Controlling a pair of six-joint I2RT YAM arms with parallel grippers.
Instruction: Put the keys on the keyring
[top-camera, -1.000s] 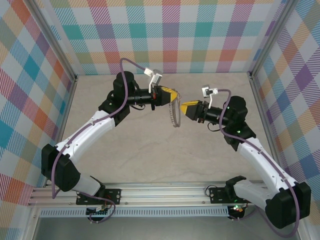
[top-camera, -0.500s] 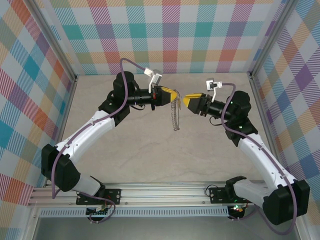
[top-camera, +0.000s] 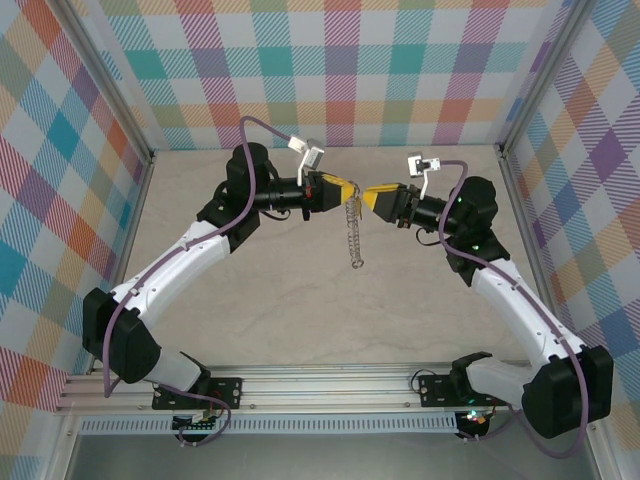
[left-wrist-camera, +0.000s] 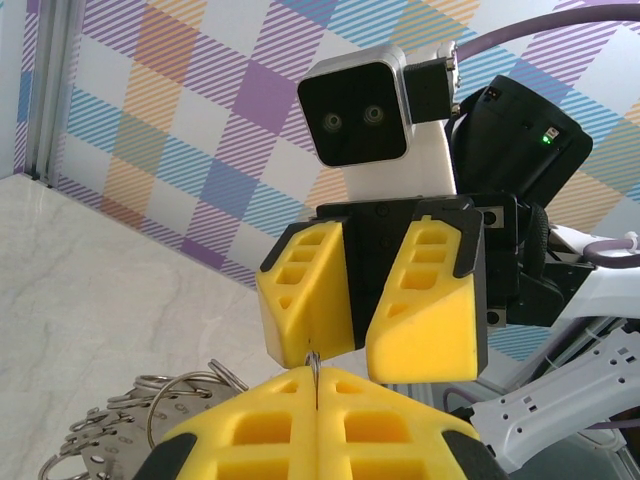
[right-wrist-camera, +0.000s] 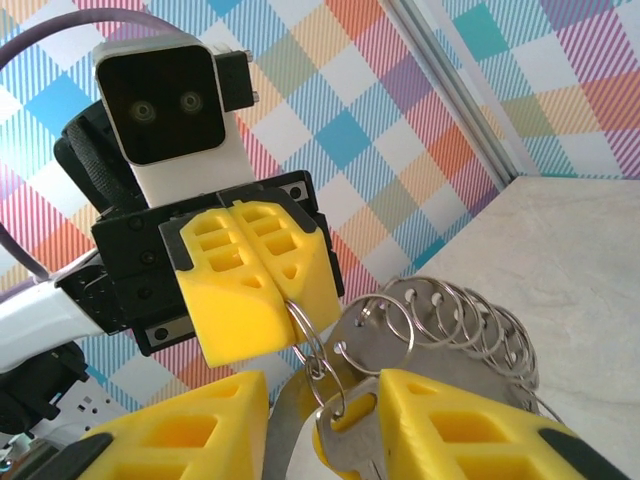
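High above the table, my left gripper (top-camera: 347, 190) and right gripper (top-camera: 368, 196) meet tip to tip. The keyring (top-camera: 354, 235), a flat silvery hoop with small rings along its edge, hangs straight down from between them. The left gripper (left-wrist-camera: 316, 372) is shut on a thin wire ring of it. In the right wrist view that ring (right-wrist-camera: 307, 335) comes out of the left gripper's closed fingers (right-wrist-camera: 250, 280). A small key (right-wrist-camera: 350, 450) with a yellow head hangs on it. The key lies between the parted jaws of the right gripper (right-wrist-camera: 320, 390), against one finger (right-wrist-camera: 470, 430). More rings (right-wrist-camera: 450, 320) trail to the right.
The beige table top (top-camera: 300, 290) lies well below both grippers. Checked walls (top-camera: 340, 70) enclose it at the back and on both sides. An aluminium rail (top-camera: 320, 385) runs along the near edge by the arm bases.
The right gripper has moved up and left until its tips meet the left gripper's. The keyring now hangs straight instead of bowed, and the right jaws are as far apart as before.
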